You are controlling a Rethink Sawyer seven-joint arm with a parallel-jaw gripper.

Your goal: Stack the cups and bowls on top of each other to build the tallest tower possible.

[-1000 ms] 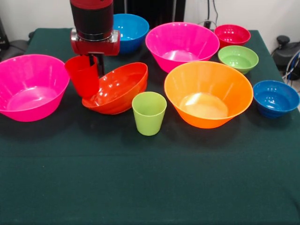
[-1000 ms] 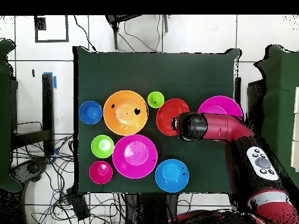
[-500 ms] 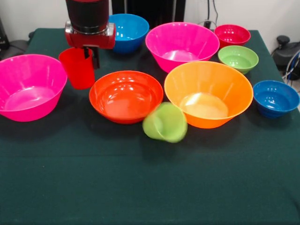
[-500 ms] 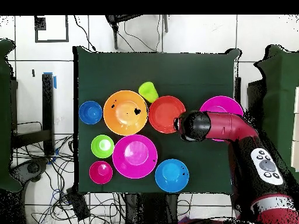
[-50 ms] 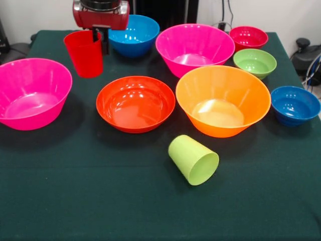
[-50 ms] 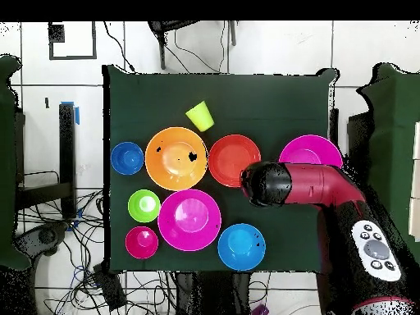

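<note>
The claw point(image 5: 98, 34) was clamped on the rim of the red cup point(image 5: 84, 53), which hung upright at the upper left of the front view — clear of the tabletop point(image 5: 100, 201), as far as could be judged. The red-orange bowl point(image 5: 135, 103) sat just below and to the right of it, the big orange bowl point(image 5: 222, 100) further right. The lime cup point(image 5: 193, 159) lay on its side at lower centre, mouth toward the lower right.

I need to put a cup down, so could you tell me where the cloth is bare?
The near strip is bare around the tipped green cup. From the pink bowl to the dark blue bowl is crowded.
</note>
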